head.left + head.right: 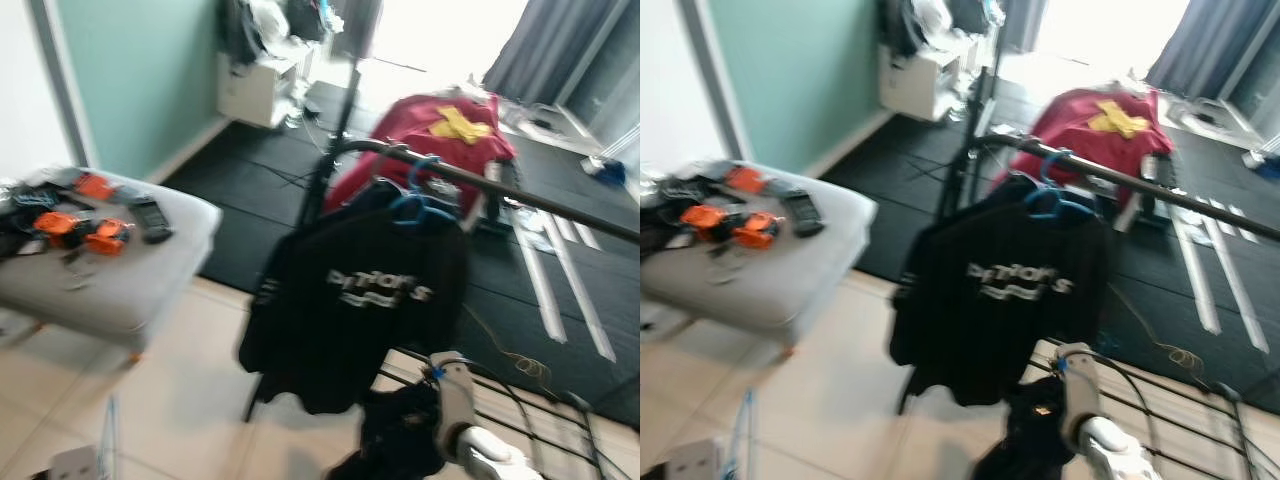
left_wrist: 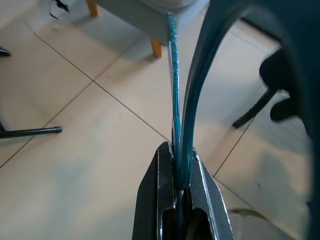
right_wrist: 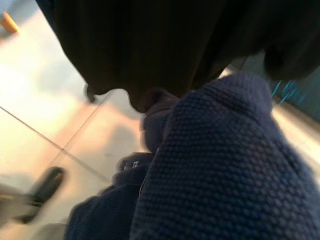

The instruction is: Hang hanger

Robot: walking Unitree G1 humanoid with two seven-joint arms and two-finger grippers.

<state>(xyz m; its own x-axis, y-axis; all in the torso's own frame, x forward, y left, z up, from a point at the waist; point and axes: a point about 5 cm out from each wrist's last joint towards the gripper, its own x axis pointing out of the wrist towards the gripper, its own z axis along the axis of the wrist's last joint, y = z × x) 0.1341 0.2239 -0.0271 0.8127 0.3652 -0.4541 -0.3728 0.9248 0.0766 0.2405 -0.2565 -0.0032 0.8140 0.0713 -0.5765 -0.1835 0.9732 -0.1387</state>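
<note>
My left gripper (image 2: 181, 175) is shut on a teal hanger (image 2: 176, 95), whose thin edge and thick curved arm rise from between the black fingers above the tiled floor. The same hanger (image 1: 108, 432) shows as a thin teal strip at the lower left of the left eye view. Ahead, a black clothes rail (image 1: 520, 192) carries blue hangers (image 1: 420, 200) and a black shirt with white print (image 1: 360, 300). My right arm (image 1: 455, 400) is low, just under that shirt, against a dark navy knit garment (image 3: 215, 165) that hides the gripper's fingers in the right wrist view.
A grey padded bench (image 1: 120, 285) on the left holds orange items (image 1: 95, 232) and a remote. A red garment (image 1: 425, 140) lies over a raised object on dark mats beyond the rail. A wire drying rack (image 1: 545, 425) stands at the lower right. The rail's black upright (image 1: 318, 180) meets pale tiles.
</note>
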